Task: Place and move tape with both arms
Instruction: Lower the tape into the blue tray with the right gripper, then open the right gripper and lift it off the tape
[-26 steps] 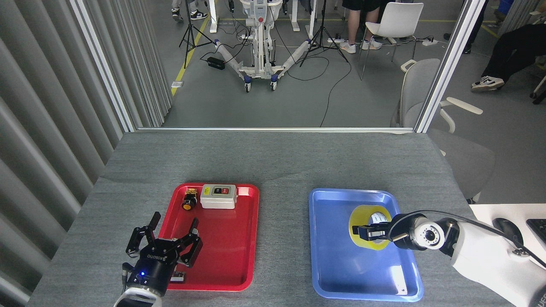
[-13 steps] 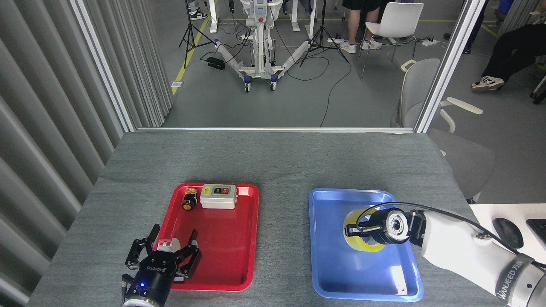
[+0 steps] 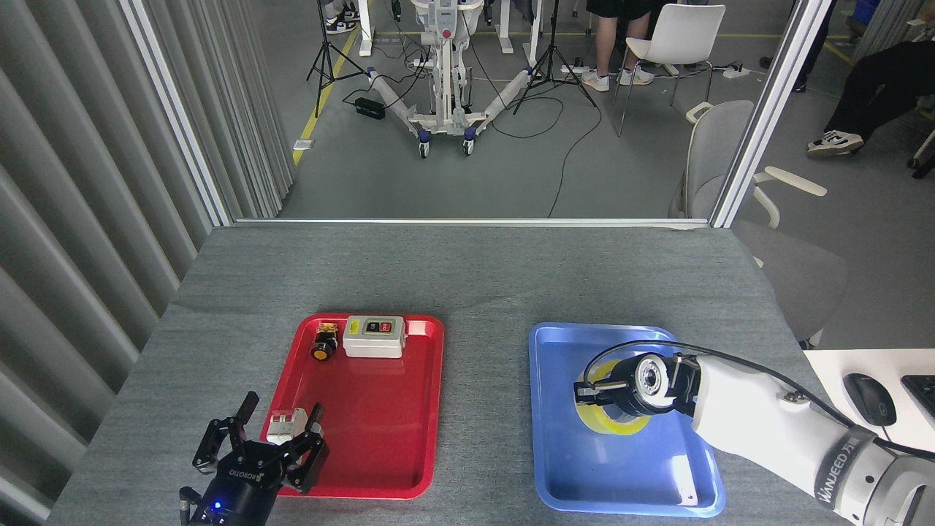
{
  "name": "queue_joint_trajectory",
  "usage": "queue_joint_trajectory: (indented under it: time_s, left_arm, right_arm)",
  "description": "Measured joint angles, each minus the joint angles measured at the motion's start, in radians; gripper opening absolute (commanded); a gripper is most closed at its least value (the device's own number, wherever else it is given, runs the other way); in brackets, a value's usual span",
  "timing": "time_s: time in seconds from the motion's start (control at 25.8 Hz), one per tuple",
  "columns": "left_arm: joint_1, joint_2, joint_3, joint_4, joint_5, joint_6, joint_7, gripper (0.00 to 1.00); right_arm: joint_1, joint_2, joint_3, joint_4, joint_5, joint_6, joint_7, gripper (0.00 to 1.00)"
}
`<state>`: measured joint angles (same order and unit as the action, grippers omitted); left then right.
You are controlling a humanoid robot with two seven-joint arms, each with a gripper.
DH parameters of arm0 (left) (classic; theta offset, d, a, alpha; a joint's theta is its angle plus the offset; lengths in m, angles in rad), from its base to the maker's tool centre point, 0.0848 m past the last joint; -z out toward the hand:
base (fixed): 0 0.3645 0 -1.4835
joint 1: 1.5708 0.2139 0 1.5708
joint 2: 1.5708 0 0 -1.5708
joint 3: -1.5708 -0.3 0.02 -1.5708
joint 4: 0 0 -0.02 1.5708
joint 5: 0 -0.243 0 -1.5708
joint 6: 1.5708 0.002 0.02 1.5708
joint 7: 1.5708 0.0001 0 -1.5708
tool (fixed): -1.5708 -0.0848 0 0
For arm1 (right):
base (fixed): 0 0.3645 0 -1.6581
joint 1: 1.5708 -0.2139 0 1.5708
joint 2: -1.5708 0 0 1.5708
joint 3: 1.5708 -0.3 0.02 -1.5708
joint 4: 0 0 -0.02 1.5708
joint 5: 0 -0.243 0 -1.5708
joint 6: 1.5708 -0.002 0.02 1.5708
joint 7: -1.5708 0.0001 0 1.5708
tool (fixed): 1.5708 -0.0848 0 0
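On the grey desk sit a red tray and a blue tray, and the tape lies inside the blue one, largely hidden by the right gripper, which is on the roll and appears clenched on it. Over the red tray's near left corner, the left gripper hovers with its fingers spread and nothing between them; a small white part lies just beyond it.
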<state>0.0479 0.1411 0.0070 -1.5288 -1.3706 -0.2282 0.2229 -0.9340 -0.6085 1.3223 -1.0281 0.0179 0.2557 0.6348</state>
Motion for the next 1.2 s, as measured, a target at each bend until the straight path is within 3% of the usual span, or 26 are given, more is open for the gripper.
queue_joint_trajectory:
  time_s: [0.35, 0.7, 0.93, 1.2]
  left_arm:
    - [0.049, 0.001, 0.014, -0.121, 0.002, 0.070, -0.145, 1.00]
    - [0.049, 0.000, 0.015, -0.124, 0.002, 0.084, -0.150, 1.00]
    - [0.049, 0.001, 0.015, -0.120, 0.003, 0.084, -0.148, 1.00]
    - [0.049, 0.002, 0.015, -0.117, 0.010, 0.083, -0.147, 1.00]
  right_arm:
    - [0.011, 0.010, -0.032, 0.037, 0.022, 0.003, -0.006, 0.56]
    - [0.100, 0.011, -0.220, 0.028, 0.191, -0.050, -0.011, 0.60]
    - [0.209, 0.009, -0.392, 0.001, 0.399, -0.125, -0.097, 0.62]
    - [0.379, 0.024, -0.662, -0.019, 0.695, -0.192, -0.308, 0.76]
